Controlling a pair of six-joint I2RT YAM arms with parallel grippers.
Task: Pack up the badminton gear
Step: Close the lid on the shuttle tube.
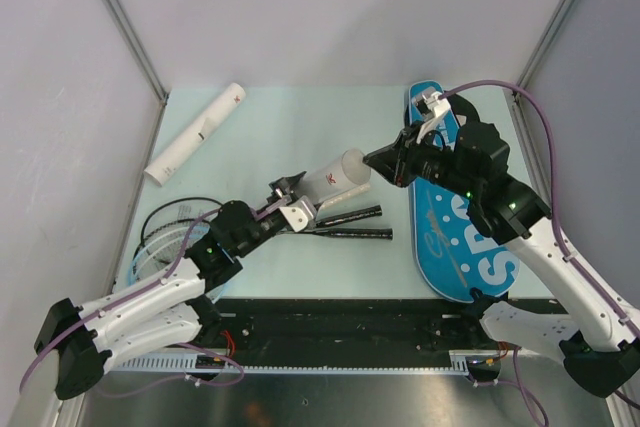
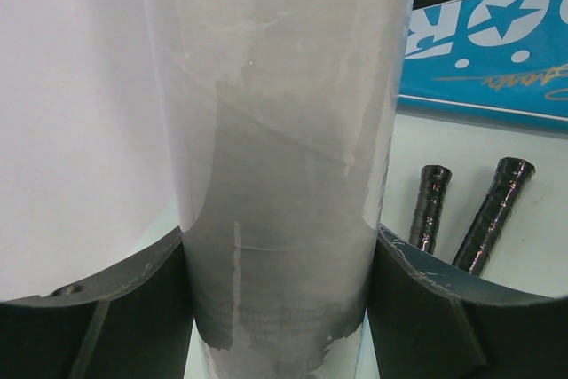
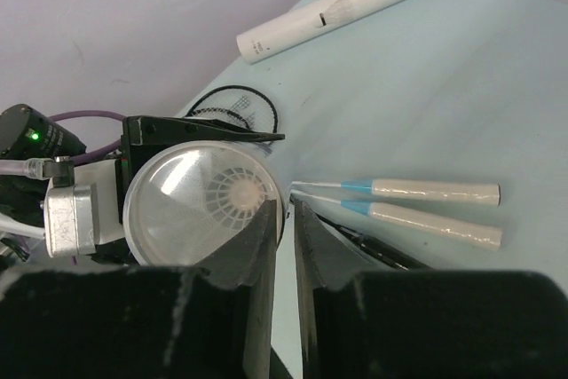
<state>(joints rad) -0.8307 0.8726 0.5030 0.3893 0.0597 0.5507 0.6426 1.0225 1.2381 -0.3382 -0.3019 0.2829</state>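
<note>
My left gripper [image 1: 295,202] [image 2: 280,308] is shut on a white tube [image 1: 335,179] [image 2: 275,130] and holds it above the table, its capped end toward the right arm. My right gripper [image 1: 385,162] [image 3: 286,215] is at that end, its jaws a narrow slit apart with nothing between them. One finger [image 3: 253,255] lies against the rim of the clear cap [image 3: 200,206], through which a shuttlecock [image 3: 235,191] shows. The rackets [image 1: 165,232] lie below, with black handles [image 1: 355,215] [image 2: 493,210]. Two pale handles with blue collars [image 3: 435,191] lie side by side. The blue bag [image 1: 455,217] lies on the right.
A second white tube [image 1: 196,134] [image 3: 333,8] lies at the far left of the pale green table [image 1: 300,117]. Grey walls stand on three sides. A black rail [image 1: 340,322] with the arm bases runs along the near edge.
</note>
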